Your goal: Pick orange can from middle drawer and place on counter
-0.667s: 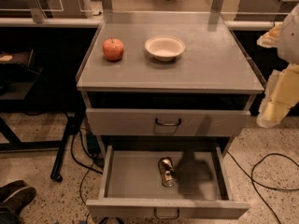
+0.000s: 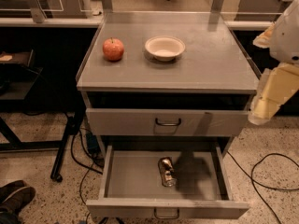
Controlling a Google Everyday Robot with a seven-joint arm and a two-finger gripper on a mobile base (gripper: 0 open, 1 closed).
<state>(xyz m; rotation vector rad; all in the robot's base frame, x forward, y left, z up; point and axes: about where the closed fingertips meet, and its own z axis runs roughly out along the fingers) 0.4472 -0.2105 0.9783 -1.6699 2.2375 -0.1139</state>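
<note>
Grey bench (image 2: 210, 64) with its middle drawer (image 2: 126, 208) pulled open and an orange can (image 2: 166, 171) inside.
The bench top fills the upper centre and the drawer juts out along the bottom. The end effector (image 2: 267, 105) hangs at the right edge beside the bench's corner; it is open. A white bowl (image 2: 164, 47) and a red apple (image 2: 113, 49) sit apart on the bench. The can lies on its side mid-drawer.

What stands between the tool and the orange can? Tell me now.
Nothing visible does. The tool hangs just right of the counter; the orange can lies uncovered in the open middle drawer.
</note>
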